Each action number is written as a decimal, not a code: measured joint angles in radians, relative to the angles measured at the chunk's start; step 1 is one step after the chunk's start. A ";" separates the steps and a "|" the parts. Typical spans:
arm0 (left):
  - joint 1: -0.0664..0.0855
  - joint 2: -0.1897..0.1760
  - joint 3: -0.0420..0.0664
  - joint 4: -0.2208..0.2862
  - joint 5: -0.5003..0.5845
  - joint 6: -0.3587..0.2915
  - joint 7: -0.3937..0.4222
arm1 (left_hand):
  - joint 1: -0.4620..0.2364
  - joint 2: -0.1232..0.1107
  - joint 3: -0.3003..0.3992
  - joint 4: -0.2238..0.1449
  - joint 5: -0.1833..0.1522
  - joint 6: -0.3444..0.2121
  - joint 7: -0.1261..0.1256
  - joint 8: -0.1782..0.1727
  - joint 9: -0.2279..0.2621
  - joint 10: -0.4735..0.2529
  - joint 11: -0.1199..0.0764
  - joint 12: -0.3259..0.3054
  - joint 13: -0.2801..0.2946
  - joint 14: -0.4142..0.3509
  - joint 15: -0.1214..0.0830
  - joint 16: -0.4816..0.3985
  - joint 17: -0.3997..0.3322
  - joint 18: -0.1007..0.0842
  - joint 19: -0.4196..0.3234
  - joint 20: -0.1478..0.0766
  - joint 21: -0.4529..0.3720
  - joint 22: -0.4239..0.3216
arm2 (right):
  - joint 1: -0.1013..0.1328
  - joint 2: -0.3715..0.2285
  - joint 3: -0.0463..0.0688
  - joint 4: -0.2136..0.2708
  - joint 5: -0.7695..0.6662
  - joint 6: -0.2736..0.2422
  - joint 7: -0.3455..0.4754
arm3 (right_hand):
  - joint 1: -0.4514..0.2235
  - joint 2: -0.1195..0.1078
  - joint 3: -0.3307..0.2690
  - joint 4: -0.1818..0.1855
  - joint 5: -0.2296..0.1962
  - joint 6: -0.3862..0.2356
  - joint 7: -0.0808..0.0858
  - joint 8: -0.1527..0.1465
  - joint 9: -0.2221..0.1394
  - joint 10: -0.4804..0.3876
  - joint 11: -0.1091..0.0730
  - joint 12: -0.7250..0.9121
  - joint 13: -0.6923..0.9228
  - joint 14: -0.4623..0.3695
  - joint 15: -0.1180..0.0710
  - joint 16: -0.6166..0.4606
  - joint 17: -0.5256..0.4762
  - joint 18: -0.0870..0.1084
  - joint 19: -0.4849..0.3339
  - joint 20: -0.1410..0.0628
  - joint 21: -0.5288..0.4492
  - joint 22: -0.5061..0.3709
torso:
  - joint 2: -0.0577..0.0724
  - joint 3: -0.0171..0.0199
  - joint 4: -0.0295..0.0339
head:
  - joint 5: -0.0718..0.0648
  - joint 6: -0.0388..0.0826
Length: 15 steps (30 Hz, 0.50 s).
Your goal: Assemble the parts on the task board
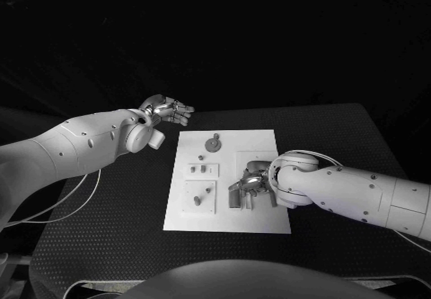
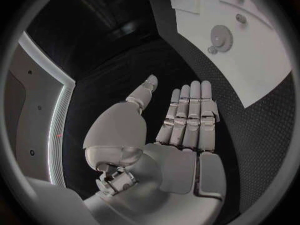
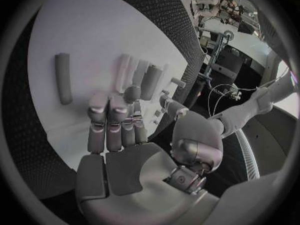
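The task board (image 1: 229,215), a white plate in the middle of the black table (image 1: 341,131), is overhung at its right side by the right hand (image 1: 251,185), fingers extended over grey parts (image 3: 63,77), nothing gripped. The left hand (image 1: 167,111) is held spread and empty beyond the board's far left corner, where a gear (image 1: 213,144) is seen

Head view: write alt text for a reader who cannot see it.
A white task board lies mid-table with the right hand over its right side, fingers above grey parts there. The left hand hangs open and empty beyond the board's far left corner. A round gear lies near the far edge, with small pegs in panels on the left.
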 measured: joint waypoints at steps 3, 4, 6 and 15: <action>0.000 0.000 0.000 0.000 0.000 0.000 0.000 | 0.000 0.000 0.000 0.000 0.000 0.000 0.000 0.000 0.000 0.000 0.000 0.000 0.000 0.000 0.000 0.000 0.000 0.000 0.000 0.000 0.000 0.001 | 0.000 -0.001 0.000 0.001 0.000 -0.001 0.001 | 0.000 0.000 0.000 0.000 0.000 0.000 0.000 0.000 0.000 0.000 0.000 0.000 0.000 0.000 0.000 0.000 0.000 0.000 0.000 0.000 0.000 0.000 | 0.000 0.0000 0.0000 | 0.000 0.000; 0.000 0.000 0.000 0.000 0.000 0.000 -0.001 | 0.000 0.000 0.000 0.000 0.000 0.000 0.000 0.000 0.000 0.000 0.000 0.000 0.000 0.000 0.000 0.000 0.001 0.000 0.000 0.000 0.000 0.001 | 0.000 -0.002 0.000 0.002 0.000 -0.002 0.001 | 0.000 0.000 0.000 0.000 0.000 0.000 0.000 0.000 0.000 0.000 0.000 0.000 0.000 0.000 0.000 0.000 0.001 0.000 0.000 0.000 0.000 0.000 | 0.000 -0.0001 -0.0001 | 0.000 0.000; 0.000 0.000 0.000 0.000 0.000 0.000 -0.001 | 0.000 0.000 0.000 0.000 0.000 0.000 0.000 0.000 0.000 0.000 0.000 0.000 0.000 0.000 0.000 0.000 0.001 0.000 0.000 0.000 0.000 0.001 | 0.000 -0.004 0.000 0.004 -0.001 -0.004 0.002 | 0.000 0.000 0.003 0.003 0.000 0.000 0.000 0.000 0.001 0.000 0.000 0.000 0.000 0.000 0.000 0.000 0.001 0.000 0.000 0.000 0.000 0.000 | 0.000 0.0000 -0.0001 | 0.000 0.000; 0.000 -0.003 0.000 0.000 0.000 0.000 -0.001 | 0.000 0.000 0.000 0.000 0.000 0.000 0.000 0.000 0.000 0.000 0.000 0.000 0.000 0.000 0.000 0.000 0.001 0.000 0.000 0.000 0.000 0.000 | 0.000 -0.063 -0.001 0.049 -0.012 -0.029 0.003 | 0.057 0.057 -0.041 -0.073 0.021 -0.002 -0.002 0.000 0.009 0.000 0.000 0.000 0.007 0.000 0.001 0.000 0.005 0.000 -0.003 -0.003 0.000 0.000 | 0.000 0.0003 -0.0001 | -0.002 0.000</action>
